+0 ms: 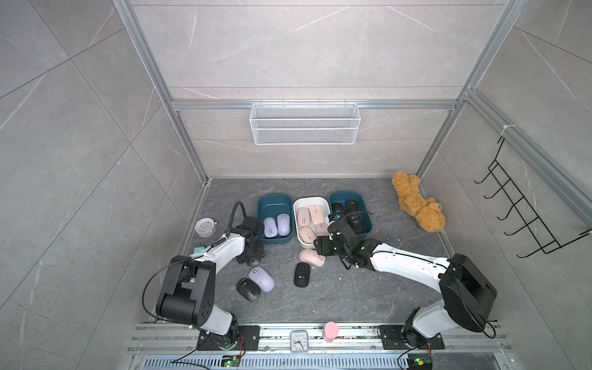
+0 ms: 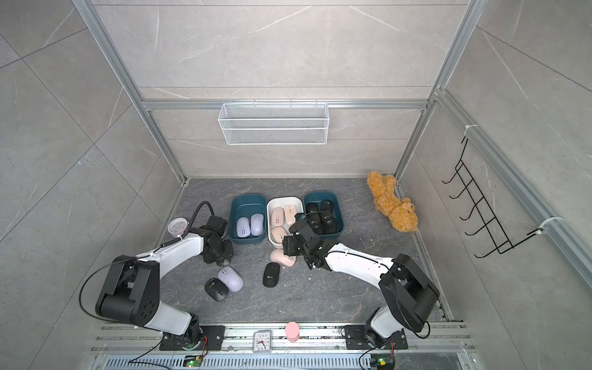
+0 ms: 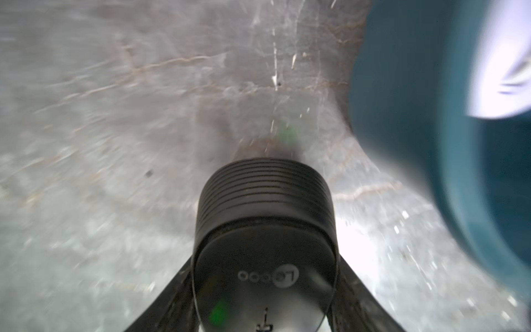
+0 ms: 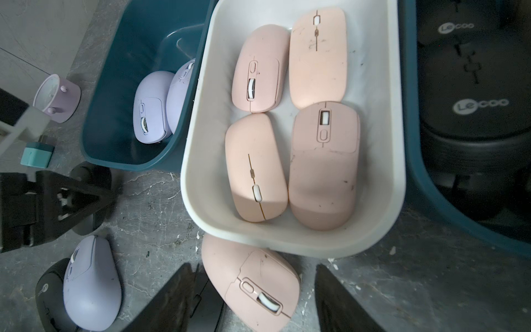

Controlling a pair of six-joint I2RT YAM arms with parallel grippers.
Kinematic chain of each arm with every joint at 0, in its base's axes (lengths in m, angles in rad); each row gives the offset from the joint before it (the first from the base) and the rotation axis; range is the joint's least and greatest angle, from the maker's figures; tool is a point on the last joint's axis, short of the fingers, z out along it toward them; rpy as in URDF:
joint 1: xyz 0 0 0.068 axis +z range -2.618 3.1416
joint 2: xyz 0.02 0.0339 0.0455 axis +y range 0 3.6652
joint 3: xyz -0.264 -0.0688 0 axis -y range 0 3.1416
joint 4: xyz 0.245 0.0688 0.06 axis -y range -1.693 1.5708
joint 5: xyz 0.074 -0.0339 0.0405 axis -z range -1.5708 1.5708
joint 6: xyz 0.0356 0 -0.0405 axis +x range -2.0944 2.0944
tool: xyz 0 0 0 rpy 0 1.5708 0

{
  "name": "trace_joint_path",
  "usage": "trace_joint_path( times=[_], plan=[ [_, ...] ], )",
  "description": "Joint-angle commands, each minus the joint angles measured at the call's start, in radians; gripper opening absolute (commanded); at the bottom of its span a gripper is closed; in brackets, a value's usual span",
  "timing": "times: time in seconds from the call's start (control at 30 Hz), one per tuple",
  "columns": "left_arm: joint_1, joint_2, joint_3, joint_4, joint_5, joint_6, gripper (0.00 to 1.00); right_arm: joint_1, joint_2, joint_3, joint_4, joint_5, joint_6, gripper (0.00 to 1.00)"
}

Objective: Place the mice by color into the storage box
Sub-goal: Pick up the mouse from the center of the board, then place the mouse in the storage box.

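Three storage boxes stand in a row: a teal box (image 1: 275, 201) with two lavender mice (image 1: 277, 225), a white box (image 4: 201, 149) with several pink mice (image 4: 260, 67), and a teal box (image 1: 348, 196) with black mice (image 4: 471, 115). My left gripper (image 3: 264, 267) is shut on a black mouse (image 3: 264, 218) low over the floor beside the lavender box. My right gripper (image 4: 255, 301) is open, hovering above a loose pink mouse (image 4: 253, 284) in front of the white box. A lavender mouse (image 1: 262, 278) and two black mice (image 1: 248, 289) (image 1: 301, 275) lie loose on the floor.
A lavender alarm clock (image 1: 204, 227) and a teal block (image 1: 199, 249) sit at the left wall. A brown teddy (image 1: 416, 201) lies at the back right. A wire basket (image 1: 304, 123) hangs on the back wall, a hook rack (image 1: 525, 208) on the right.
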Motion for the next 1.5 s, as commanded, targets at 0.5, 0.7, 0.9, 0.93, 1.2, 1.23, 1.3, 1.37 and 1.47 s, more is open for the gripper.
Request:
trace_joint_path(
  times=[0.5, 0.7, 0.9, 0.93, 1.2, 1.23, 1.3, 1.37, 1.47],
  plan=[
    [-0.2, -0.248, 0.238, -0.218, -0.219, -0.001, 0.44, -0.064, -0.16, -0.027, -0.047, 0.003, 0.072, 0.68],
    [-0.323, -0.069, 0.464, -0.223, -0.198, 0.05, 0.44, -0.176, -0.295, -0.097, -0.101, -0.024, 0.096, 0.69],
    [-0.389, 0.164, 0.713, -0.208, -0.118, 0.093, 0.44, -0.374, -0.437, -0.154, -0.167, -0.102, 0.112, 0.69],
    [-0.396, 0.198, 0.753, -0.209, -0.102, 0.098, 0.44, -0.401, -0.452, -0.157, -0.178, -0.112, 0.111, 0.69],
    [-0.447, 0.498, 1.108, -0.226, 0.01, 0.119, 0.44, -0.575, -0.494, -0.192, -0.189, -0.228, 0.118, 0.7],
    [-0.45, 0.533, 1.149, -0.228, 0.025, 0.118, 0.44, -0.583, -0.494, -0.198, -0.182, -0.237, 0.121, 0.7],
    [-0.457, 0.6, 1.233, -0.237, 0.05, 0.112, 0.44, -0.597, -0.493, -0.203, -0.174, -0.254, 0.12, 0.7],
    [-0.462, 0.666, 1.318, -0.244, 0.067, 0.106, 0.44, -0.602, -0.488, -0.208, -0.165, -0.264, 0.121, 0.7],
    [-0.47, 0.76, 1.445, -0.261, 0.078, 0.099, 0.44, -0.606, -0.484, -0.217, -0.151, -0.276, 0.12, 0.7]
  ],
)
